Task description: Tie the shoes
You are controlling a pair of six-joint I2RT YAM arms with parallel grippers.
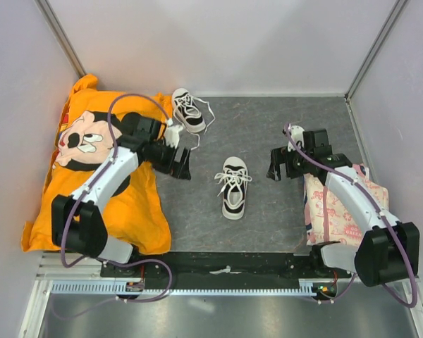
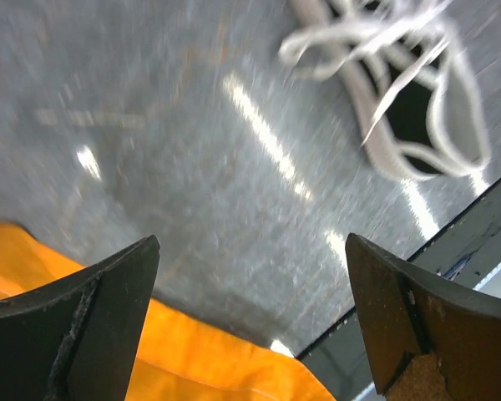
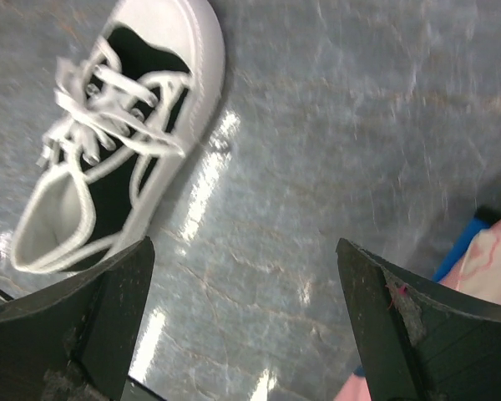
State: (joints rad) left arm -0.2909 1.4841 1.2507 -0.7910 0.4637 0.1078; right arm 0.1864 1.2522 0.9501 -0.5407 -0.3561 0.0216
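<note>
Centre shoe on desk, long axis near-to-far. Left gripper and right gripper flank it, both spread, empty, about equally near. Second shoe lies beyond-left. Your approach: either flank.

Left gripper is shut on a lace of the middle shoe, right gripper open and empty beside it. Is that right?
No. The left gripper is open too and holds nothing: the left wrist view shows its fingers wide apart over the table, with the middle shoe lying clear of them. The right gripper is open and empty beside it.
</note>
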